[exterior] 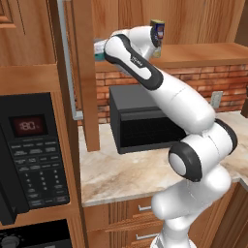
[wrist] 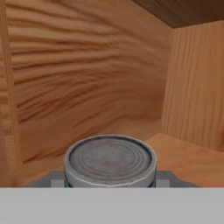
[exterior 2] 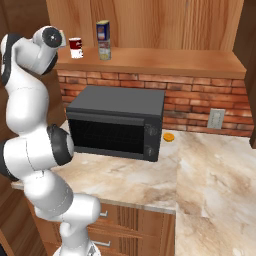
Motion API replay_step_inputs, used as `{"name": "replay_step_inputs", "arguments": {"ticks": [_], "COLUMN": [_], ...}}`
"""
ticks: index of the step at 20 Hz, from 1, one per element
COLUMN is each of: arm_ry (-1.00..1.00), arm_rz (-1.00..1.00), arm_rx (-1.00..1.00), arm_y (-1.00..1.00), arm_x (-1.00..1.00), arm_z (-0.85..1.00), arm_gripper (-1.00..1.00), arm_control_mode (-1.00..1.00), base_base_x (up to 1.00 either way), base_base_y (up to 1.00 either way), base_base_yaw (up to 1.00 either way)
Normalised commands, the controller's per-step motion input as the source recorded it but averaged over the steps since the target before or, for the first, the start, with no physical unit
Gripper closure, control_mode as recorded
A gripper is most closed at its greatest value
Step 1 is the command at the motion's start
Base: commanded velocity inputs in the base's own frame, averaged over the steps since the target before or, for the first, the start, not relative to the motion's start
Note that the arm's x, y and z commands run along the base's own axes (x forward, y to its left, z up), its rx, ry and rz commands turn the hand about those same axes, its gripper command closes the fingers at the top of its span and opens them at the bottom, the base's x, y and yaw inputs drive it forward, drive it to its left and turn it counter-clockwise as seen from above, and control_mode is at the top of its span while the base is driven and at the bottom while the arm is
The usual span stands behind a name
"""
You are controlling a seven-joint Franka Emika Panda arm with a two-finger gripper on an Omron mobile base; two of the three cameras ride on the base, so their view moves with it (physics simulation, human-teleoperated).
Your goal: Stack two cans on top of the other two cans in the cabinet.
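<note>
Holding the teal can (wrist: 110, 159) between the tips of the gripper (wrist: 110, 178), with both tips pressing in on its sides at a fairly narrow gap, and looking down on its ribbed silver lid in the hand view. Keeping it toward the left end of the shelf (exterior 2: 175, 60) inside the cabinet (exterior 2: 150, 20), where the left base view is catching a sliver of teal past the arm's upper link. Not showing clearly enough to tell whether it is resting on the shelf or hanging just above it.

Standing next along, near the shelf's front edge and a little in from its left end: the red-and-white can (exterior 2: 76, 48), upright and carrying nothing on its top. Standing to its right, near but apart: the greenish-beige can (exterior 2: 104, 52), already bearing the dark blue and yellow can (exterior 2: 103, 30) squarely on its lid, both upright and in line.

Judging the task as about half done: one stack made, one yet to make, and the second can gripped but not yet placed. Remaining, by that reading: raising the teal can above the rim of the red-and-white one, carrying it rightward over that lid, lowering it centred, then letting go without nudging the finished stack beside it.
</note>
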Motion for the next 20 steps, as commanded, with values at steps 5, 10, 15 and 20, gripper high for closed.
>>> {"name": "replay_step_inputs", "arguments": {"ticks": [5,10,15,20], "arm_ry": [-0.05,0.00,0.03,0.04], "arm_rz": [-0.11,-0.17,-0.17,-0.13], "arm_rx": [0.00,0.00,0.00,0.00], "arm_y": [-0.11,-0.32,-0.31,-0.29], "arm_x": [-0.27,-0.23,-0.23,-0.33], "arm_z": [0.07,0.32,0.42,0.24], "arm_gripper": [1.00,1.00,1.00,1.00], "arm_control_mode": [-1.00,-1.00,-1.00,-1.00], "base_base_x": [0.00,0.00,0.00,0.00], "base_base_y": [0.00,0.00,0.00,0.00], "base_base_yaw": [0.00,0.00,0.00,0.00]}}
